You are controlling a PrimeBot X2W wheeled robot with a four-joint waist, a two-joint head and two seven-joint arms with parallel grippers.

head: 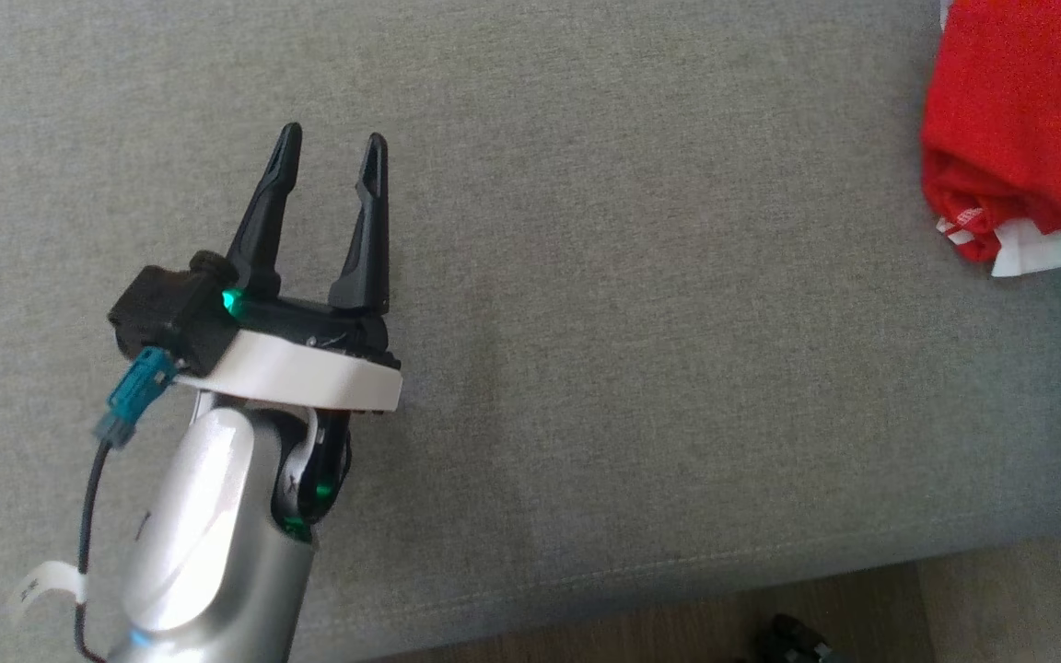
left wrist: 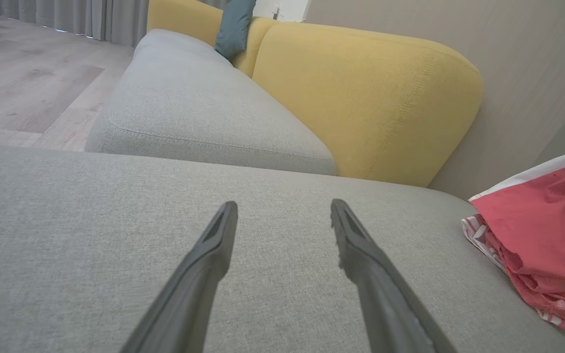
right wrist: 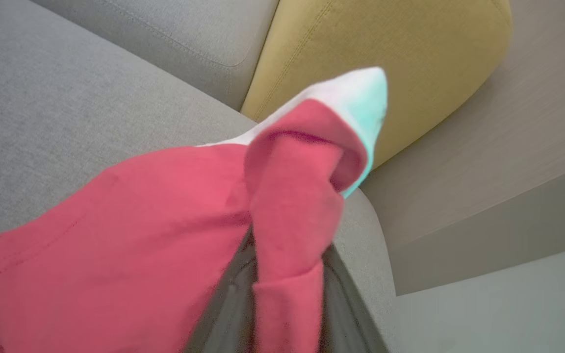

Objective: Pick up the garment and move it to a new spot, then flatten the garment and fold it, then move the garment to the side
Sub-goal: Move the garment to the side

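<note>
**Item: garment** [head: 1019,120]. Red cloth with white trim, recorded at the far upper right of the head view, on the grey seat cushion [head: 586,322] and cut off by the picture's edge. It is seen bunched or loosely folded, not spread flat. Its long axis cannot be told, since part of it is out of frame.

**Item: right gripper** [right wrist: 287,294]. A fold of the red cloth is seen passing between its two dark fingers [right wrist: 228,304], and it is judged to be clamped on that fold. The view is blurred, so the firmness of the grip cannot be told. A yellow backrest [right wrist: 385,44] is noted beyond the cloth.

**Item: left gripper** [head: 332,138]. Recorded with fingers spread and nothing between them, over bare cushion at the left of the head view. In the left wrist view the same gripper [left wrist: 283,206] is seen parted, with the garment [left wrist: 537,230] at the right margin.

**Governing relation.** The garment is placed to the right of the left gripper and well apart from it. The right arm is much the nearer, being already on the cloth. Any carrying move is therefore judged to fall to the right arm. A long reach across the cushion would be required of the left.
</note>
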